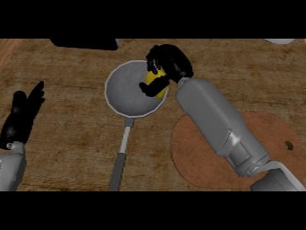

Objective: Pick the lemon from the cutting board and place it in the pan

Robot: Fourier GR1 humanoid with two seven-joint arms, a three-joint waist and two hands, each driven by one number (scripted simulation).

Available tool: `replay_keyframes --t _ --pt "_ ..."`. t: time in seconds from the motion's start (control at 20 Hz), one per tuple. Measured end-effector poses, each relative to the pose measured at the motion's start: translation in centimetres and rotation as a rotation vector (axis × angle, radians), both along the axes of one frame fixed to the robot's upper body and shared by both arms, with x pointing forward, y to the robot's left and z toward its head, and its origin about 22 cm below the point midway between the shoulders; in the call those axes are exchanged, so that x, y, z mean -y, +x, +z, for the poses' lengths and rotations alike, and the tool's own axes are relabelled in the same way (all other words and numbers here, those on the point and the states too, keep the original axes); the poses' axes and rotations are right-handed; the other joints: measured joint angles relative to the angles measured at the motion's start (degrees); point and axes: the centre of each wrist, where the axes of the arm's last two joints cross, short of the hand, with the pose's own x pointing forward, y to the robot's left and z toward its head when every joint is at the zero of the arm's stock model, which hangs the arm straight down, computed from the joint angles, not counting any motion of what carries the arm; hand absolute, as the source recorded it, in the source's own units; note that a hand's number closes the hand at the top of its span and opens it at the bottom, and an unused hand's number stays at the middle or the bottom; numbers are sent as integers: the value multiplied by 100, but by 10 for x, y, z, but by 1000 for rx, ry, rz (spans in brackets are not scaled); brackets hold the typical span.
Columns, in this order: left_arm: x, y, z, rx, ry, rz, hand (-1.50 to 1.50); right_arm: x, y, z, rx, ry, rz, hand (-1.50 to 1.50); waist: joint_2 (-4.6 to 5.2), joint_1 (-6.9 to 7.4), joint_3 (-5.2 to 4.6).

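A yellow lemon (157,82) is held over the right side of the grey pan (125,92), with my right hand (168,63) curled round it from above. Fingers and thumb hide most of the fruit. The pan's long handle (120,155) points toward the view's lower edge. The round brown cutting board (202,157) lies at the lower right, under my right forearm, with a small dark mark (288,145) near its right edge. My left hand (21,117) stays open at the left, fingers straight and pointing up, apart from everything.
A dark object (84,43) sits at the counter's far edge, upper left. A pale rim (279,41) shows at the upper right corner. Lighter wood strips border the counter at both sides.
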Motion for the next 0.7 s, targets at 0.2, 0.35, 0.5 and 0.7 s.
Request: replay_keyframes --t 0.2,0.35,0.5,0.7 --pt "7 8 4 8 4 -26 0 2 -2 -16 -36 -2 -2 150 44 172 1" --pt "11 13 5 16 6 -47 0 4 -3 -24 -76 34 -5 150 81 294 2" --pt "18 19 8 20 2 -66 0 8 -6 -35 -134 79 -11 -150 115 423 5" --pt "26 22 10 26 -1 -98 0 11 -8 -43 -186 112 -14 -150 151 586 9"
